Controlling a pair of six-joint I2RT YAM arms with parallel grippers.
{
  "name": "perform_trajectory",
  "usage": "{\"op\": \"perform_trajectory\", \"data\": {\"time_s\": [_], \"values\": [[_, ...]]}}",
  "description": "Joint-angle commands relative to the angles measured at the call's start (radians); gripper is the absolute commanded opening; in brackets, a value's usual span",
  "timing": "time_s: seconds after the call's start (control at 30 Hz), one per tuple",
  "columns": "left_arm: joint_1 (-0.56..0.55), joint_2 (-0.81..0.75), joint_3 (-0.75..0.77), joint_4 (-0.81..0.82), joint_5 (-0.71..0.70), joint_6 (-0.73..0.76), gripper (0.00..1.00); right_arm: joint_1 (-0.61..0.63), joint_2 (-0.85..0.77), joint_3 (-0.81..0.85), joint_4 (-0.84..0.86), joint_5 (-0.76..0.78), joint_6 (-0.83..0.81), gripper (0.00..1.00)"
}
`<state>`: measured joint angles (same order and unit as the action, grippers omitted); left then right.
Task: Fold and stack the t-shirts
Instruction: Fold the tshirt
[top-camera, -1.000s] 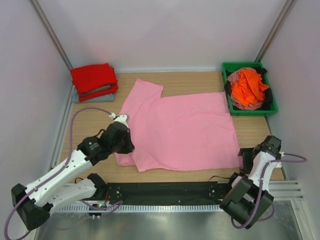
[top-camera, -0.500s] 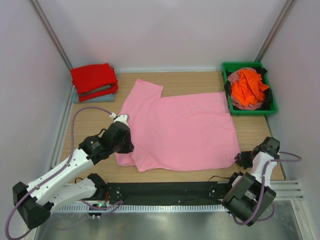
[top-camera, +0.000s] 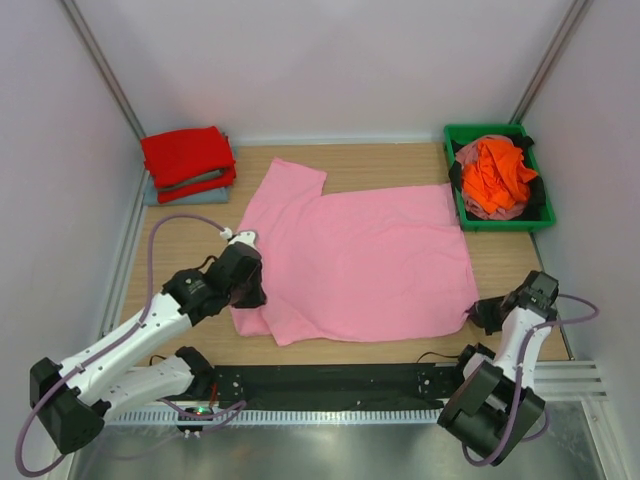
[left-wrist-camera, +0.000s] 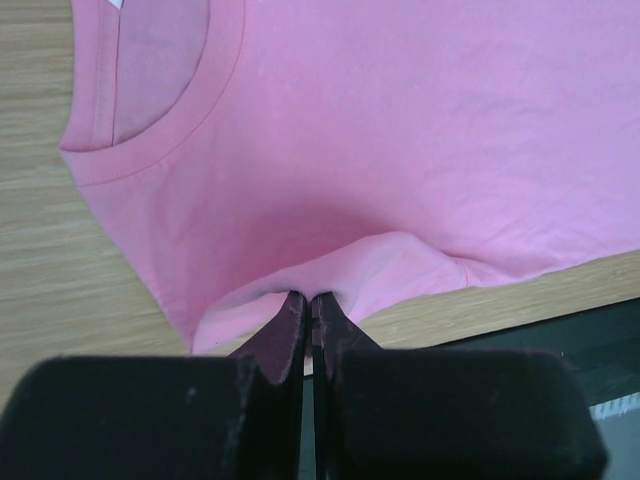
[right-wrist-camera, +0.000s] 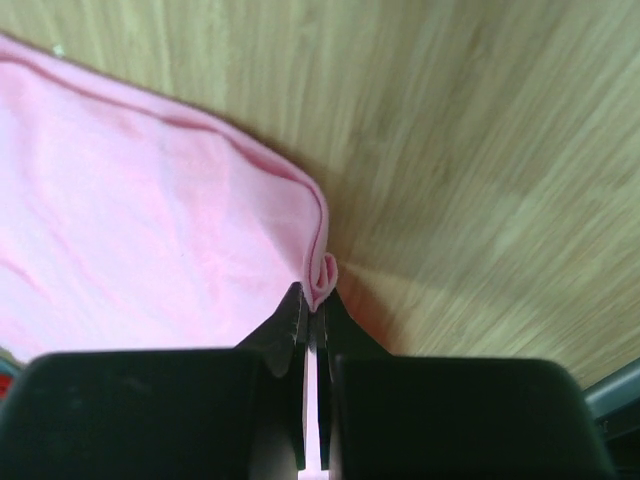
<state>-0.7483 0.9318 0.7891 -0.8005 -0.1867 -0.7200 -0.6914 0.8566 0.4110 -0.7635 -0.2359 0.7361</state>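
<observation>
Pink shirt (top-camera: 360, 260): with left gripper (left-wrist-camera: 308, 305) and right gripper (right-wrist-camera: 312, 300) clamped on its edge opposite the bin (top-camera: 484, 128), lift evenly, keeping it taut.

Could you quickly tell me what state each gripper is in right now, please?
Left gripper: closed, pinching a fold at the edge of the pink t-shirt.
Right gripper: closed, pinching a corner of the same shirt.

Plain light pink t-shirt (top-camera: 360, 260). Left of it: bright red t-shirt (top-camera: 185, 153) over grey-blue t-shirt (top-camera: 160, 193). Right of it: green bin (top-camera: 482, 130), orange t-shirt (top-camera: 495, 170) inside. Pale wood-grain table (top-camera: 380, 165).
</observation>
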Motion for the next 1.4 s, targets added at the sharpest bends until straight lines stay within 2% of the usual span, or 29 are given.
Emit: {"op": "perform_trajectory", "data": {"time_s": [0.0,0.27,0.43,0.63,0.93,1.37], "values": [[0.012,-0.001,0.047,-0.038,0.041,-0.036,0.0,0.024,-0.062,0.032,-0.002,-0.065,-0.015,0.01],[0.024,0.038,0.205,-0.176,-0.042,-0.029,0.0,0.13,0.005,0.176,0.047,-0.063,-0.061,0.01],[0.063,0.117,0.285,-0.195,-0.05,-0.006,0.0,0.22,0.149,0.285,0.076,-0.033,-0.106,0.01],[0.125,0.232,0.386,-0.198,-0.04,0.051,0.0,0.274,0.288,0.342,0.147,-0.063,-0.099,0.01],[0.239,0.369,0.501,-0.192,0.001,0.142,0.0,0.308,0.395,0.377,0.211,-0.031,-0.099,0.01],[0.314,0.535,0.591,-0.161,0.038,0.208,0.0,0.34,0.499,0.454,0.247,0.013,-0.076,0.01]]}}
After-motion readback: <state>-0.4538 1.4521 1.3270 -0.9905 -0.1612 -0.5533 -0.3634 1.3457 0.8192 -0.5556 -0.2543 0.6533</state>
